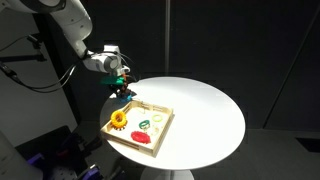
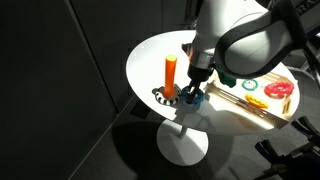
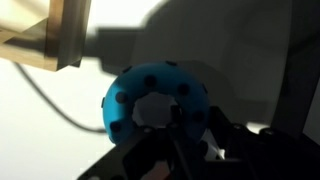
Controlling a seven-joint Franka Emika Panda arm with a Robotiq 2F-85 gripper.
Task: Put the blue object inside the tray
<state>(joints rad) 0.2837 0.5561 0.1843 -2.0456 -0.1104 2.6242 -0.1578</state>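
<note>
The robot's gripper is pinching the small blue ring with dark dots and a hole in the middle, and in the wrist view its dark fingers close on the ring's lower edge. The blue ring is not in the tray; it is just beside one corner of the flat square tray of light wood, close to the edge of the round white table. I cannot tell if the ring touches the table or hangs a little above it. In an exterior view the gripper is over the table edge, next to the far corner of the tray. Inside the tray lie an orange-yellow gear piece, a thin green ring and a flat red piece. An orange stick stands up on the table near the gripper, outside the tray
</note>
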